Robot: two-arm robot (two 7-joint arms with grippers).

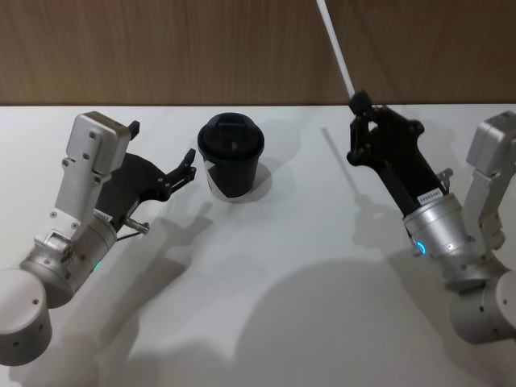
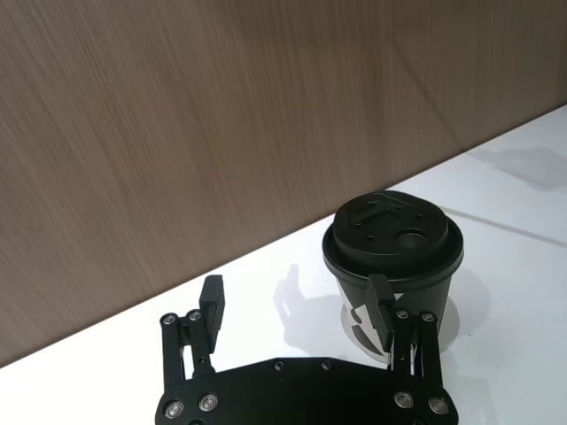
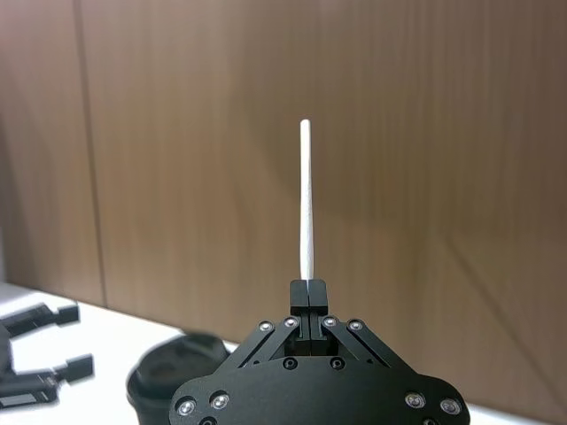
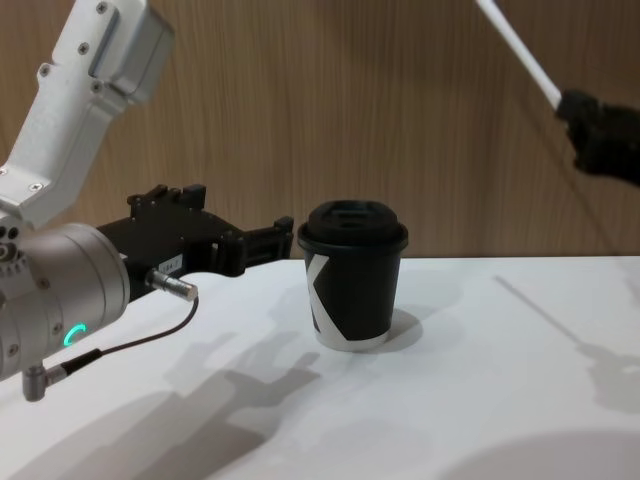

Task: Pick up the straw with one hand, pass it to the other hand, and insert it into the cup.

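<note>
Right gripper raised above table, right of cup, fingers pressed together on lower end of straw. Head view: straw slants up toward back wall, top cut by frame edge. Right wrist view: full length, free tip included. Left gripper spread wide, just left of cup, small gap between. Chest view: cup upright on table, lid on, white mark on side. Left wrist view adds lid's sip hole.
</note>
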